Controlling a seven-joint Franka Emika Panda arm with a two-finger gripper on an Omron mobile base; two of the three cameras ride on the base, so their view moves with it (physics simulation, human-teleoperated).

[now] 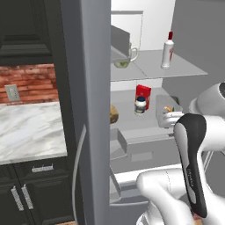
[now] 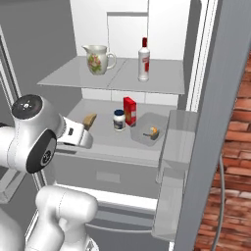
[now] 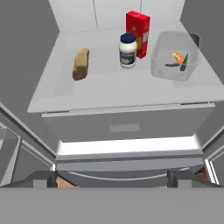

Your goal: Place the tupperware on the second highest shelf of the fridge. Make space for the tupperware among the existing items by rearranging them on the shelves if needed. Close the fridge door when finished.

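The tupperware (image 3: 174, 61) sits on the lower of the two visible shelves (image 3: 109, 89) inside the fridge (image 2: 171, 29), at its right end, upright and uncovered as far as can be seen; an orange curved piece (image 3: 177, 56) and a green piece (image 3: 185, 62) lie inside it, close together. Just to its left stands the small red box (image 3: 138, 28), and in front of the box, nearly touching it, the dark-lidded white jar (image 3: 127, 51) with a dark label. Well apart, toward the left end of the same shelf, lies the brownish loaf-like lump (image 3: 81, 64). On the shelf above, the cream patterned mug (image 2: 98, 59) stands to the left and the white bottle with a red cap (image 2: 143, 60) to the right, apart from each other. The fridge door (image 2: 215, 117) stands open, its grey bins (image 2: 174, 147) facing inward. The pincer (image 3: 111, 179) hangs in front of the fridge below the shelf edge, its fingertips wide apart and holding nothing.
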